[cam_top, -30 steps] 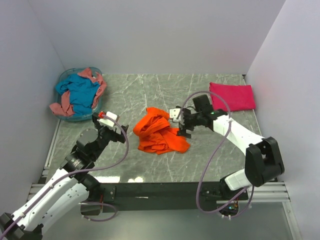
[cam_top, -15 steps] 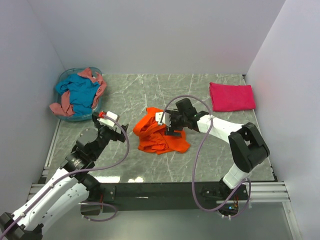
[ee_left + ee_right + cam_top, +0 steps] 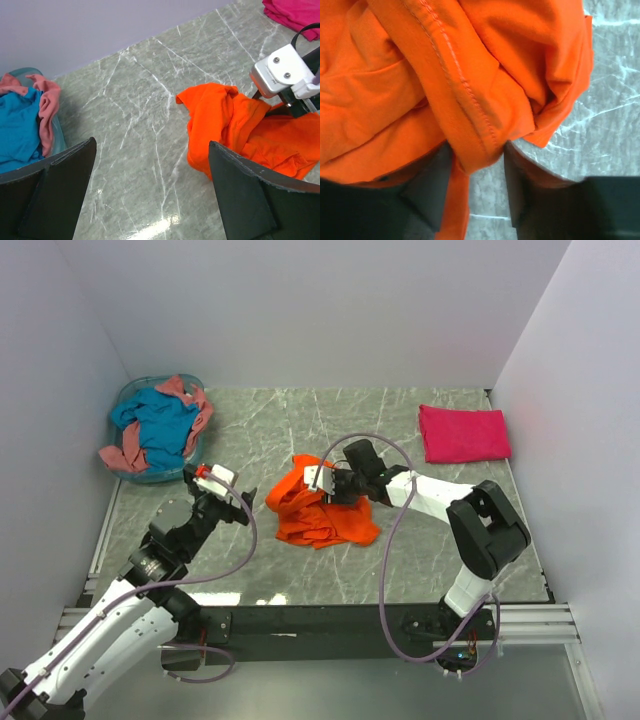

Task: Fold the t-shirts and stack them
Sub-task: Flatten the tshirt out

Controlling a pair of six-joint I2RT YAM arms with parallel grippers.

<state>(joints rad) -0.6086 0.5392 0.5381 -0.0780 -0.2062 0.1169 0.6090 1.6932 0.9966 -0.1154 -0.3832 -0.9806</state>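
Right gripper has advanced into orange shirt; fold between its fingers.

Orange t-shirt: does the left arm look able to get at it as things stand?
Probably yes. The left pincer is open and faces the orange t-shirt across bare table. The right pincer works only the shirt's far side, with a fold between its fingers, leaving the near edge free.

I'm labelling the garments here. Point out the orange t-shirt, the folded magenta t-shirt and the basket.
orange t-shirt [image 3: 312,515]: top view, middle of the crumpled heap.
magenta t-shirt [image 3: 463,433]: top view, centre of the folded cloth.
basket [image 3: 150,476]: top view, near rim.
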